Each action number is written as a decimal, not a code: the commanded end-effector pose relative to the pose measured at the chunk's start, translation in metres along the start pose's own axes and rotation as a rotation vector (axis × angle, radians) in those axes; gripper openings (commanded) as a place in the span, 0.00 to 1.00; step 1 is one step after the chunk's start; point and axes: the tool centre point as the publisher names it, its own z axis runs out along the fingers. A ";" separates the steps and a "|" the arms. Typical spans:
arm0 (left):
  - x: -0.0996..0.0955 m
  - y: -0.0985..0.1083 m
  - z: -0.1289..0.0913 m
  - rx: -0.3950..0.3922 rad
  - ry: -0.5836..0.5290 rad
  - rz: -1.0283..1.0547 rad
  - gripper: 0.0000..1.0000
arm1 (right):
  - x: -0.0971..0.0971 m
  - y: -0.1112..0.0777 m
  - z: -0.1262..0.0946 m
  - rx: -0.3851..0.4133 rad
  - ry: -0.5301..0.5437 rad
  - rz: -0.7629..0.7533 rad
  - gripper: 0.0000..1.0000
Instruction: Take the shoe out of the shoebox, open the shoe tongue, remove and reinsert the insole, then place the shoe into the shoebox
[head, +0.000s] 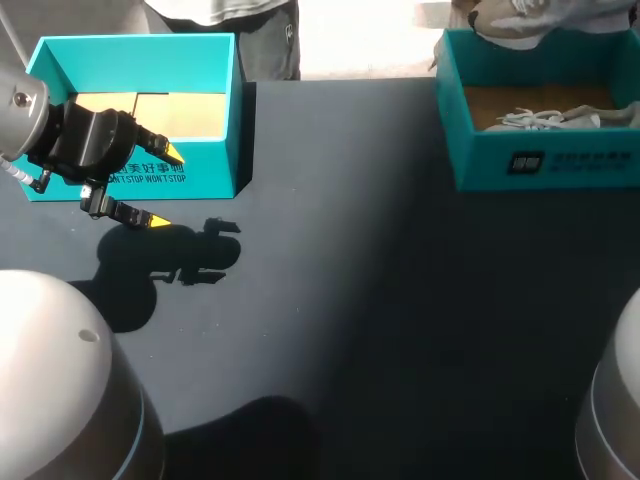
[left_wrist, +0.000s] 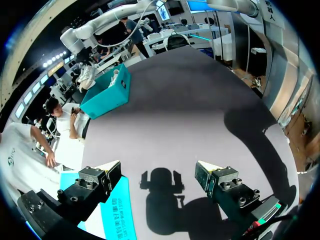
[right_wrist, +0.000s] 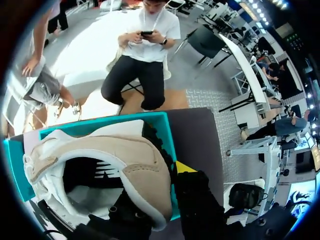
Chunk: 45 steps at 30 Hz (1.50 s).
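Left gripper (head: 162, 187): jaws wide apart, nothing between them. It hovers over the table (head: 380, 300) just in front of the left box (head: 215, 170), tips pointing toward the table's middle. That box shows only its bare cardboard floor.

From the left wrist the open fingers frame dark tabletop and the gripper's own shadow. The right box (left_wrist: 107, 90) sits well apart, far across the table.

Right box (head: 560, 160), along the near wall toward the right: white laces (head: 540, 118) and pale fabric lie inside. I take them for a second shoe but can't be sure.

The shoe (right_wrist: 100, 150), beige upper on a white sole, is up over the right box, opening turned toward the wrist camera.

Right gripper (right_wrist: 160, 192): as far as I can make out, clamped on the shoe's heel wall. One yellow tip is outside the heel and the other finger sits down inside the collar.

Key relation: heel at my right jaws, and the long axis runs off sideways from them, roughly along the box. Toe end is farthest from the grip.

My right arm has the shoe. My left is a full table away and no use yet.

In the way: the teal rim directly under the shoe. My judgement is that the sole must clear it before I swing out to the open table between the boxes. With a heel-only grip the toe may droop and catch that rim.
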 end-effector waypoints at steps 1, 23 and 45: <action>0.000 0.000 -0.001 -0.003 0.002 0.001 1.00 | -0.005 -0.021 0.006 -0.032 0.003 0.016 0.00; 0.000 0.000 -0.001 -0.003 0.002 0.001 1.00 | 0.011 -0.043 0.068 -0.006 -0.012 0.084 0.00; 0.000 0.000 -0.001 -0.003 0.002 0.001 1.00 | 0.029 -0.021 0.118 0.019 0.008 0.076 0.00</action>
